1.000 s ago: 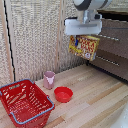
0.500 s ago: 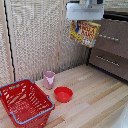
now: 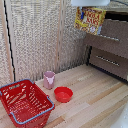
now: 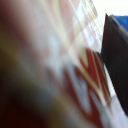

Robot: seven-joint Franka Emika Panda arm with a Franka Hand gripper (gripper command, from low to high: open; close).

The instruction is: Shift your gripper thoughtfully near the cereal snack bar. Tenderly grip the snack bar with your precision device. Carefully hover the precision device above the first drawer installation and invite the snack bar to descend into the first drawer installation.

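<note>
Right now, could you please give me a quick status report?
End effector shut on cereal snack bar, held high beside drawer unit. Bar not yet dropped. Nothing seen blocking.

A wide bare stretch of the wooden table [image 3: 100, 100] is seen at the lower right of the frame. The lower left is blocked by the red basket [image 3: 25, 102]. Near the middle, the way is taken up by the pink cup [image 3: 49, 79] and the red bowl [image 3: 63, 94]. The right side is closed off by the drawers [image 3: 107, 50].
</note>
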